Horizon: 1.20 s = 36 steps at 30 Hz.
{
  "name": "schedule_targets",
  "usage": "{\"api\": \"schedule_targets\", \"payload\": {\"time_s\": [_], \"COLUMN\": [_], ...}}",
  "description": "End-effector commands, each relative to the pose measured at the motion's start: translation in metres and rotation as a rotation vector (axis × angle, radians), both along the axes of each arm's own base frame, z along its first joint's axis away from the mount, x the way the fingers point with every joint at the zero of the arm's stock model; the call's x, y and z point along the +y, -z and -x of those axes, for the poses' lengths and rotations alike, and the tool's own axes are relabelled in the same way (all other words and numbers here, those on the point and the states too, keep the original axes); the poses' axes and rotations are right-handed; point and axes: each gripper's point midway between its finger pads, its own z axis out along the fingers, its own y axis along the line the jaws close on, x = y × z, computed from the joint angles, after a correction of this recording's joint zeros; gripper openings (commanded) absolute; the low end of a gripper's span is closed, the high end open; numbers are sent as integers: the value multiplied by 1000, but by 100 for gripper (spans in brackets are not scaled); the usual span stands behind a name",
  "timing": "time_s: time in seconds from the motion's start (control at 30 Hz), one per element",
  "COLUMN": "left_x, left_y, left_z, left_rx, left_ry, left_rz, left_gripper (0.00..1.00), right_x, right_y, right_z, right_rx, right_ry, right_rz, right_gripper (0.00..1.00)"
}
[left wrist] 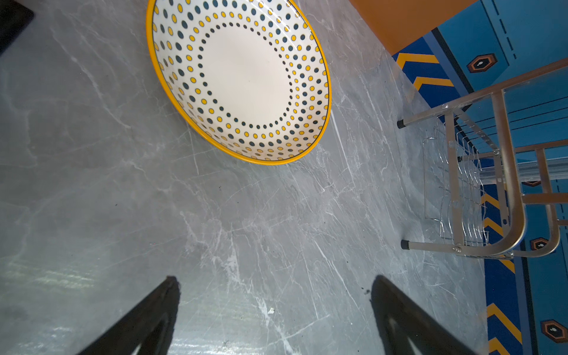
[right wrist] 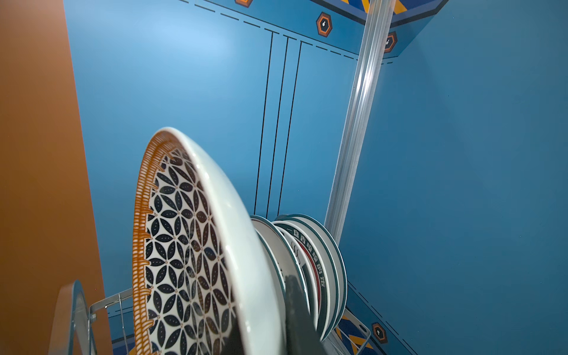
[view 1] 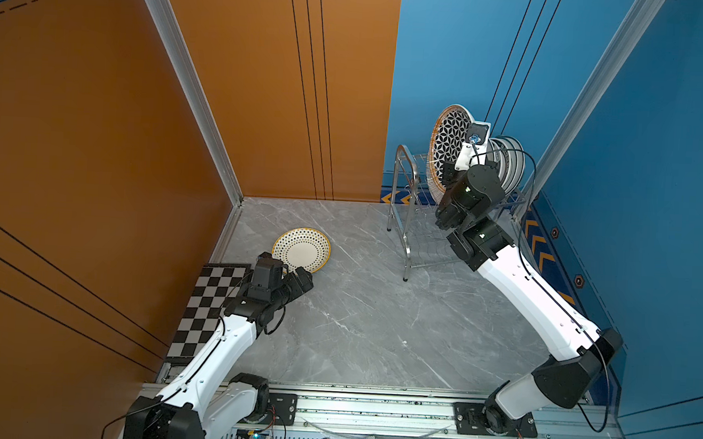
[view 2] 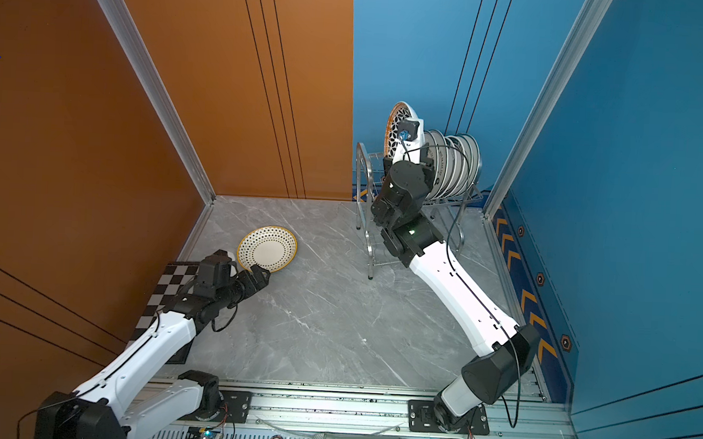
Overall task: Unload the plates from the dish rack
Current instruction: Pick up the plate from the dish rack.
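A: Which arm is nearer the patterned plate [view 1: 449,143]?
B: The right gripper [view 1: 447,174] is pinching its rim, on edge atop the dish rack [left wrist: 507,153]; the left gripper [left wrist: 275,279] is gaping empty by the dotted plate [left wrist: 239,80].

You're looking at a grey marble tabletop [view 1: 357,320]: dotted plate [view 1: 302,250] flat at 10 o'clock, chequered board [view 1: 209,304] at 8 along the edge, dish rack [view 1: 409,248] on its legs at 2.

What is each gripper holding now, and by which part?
The right gripper is shut on the petal-patterned plate, pinching its rim. The left gripper is open and holds nothing.
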Motion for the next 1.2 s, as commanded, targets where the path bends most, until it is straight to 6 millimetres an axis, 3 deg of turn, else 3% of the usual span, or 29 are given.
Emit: {"api": "schedule_targets", "payload": {"time_s": [0.0,0.5,0.77,1.0,1.17], "left_x": [-5,-26,-38,-48,-50], "left_y": [1,-11,-13,-14,-8], "left_z": [1,-5,-5,-4,-1], "left_rx": [-13,-90,-112,-144,-132], "left_ry": [32,124,176,217,233], "left_rz": [-9,32,43,47,46], "left_gripper": [98,98,98,98,98], "right_x": [-14,-35,-53,-52,-51], "right_y": [-39,-22,13,39,68], "right_z": [28,56,73,88,102], "right_rx": [-163,-156,-95,-36,48], "right_ry": [-70,-197,-272,-361,-419], "right_rz": [-150,-313,-442,-528,-591], "right_gripper": [0,0,0,0,0]}}
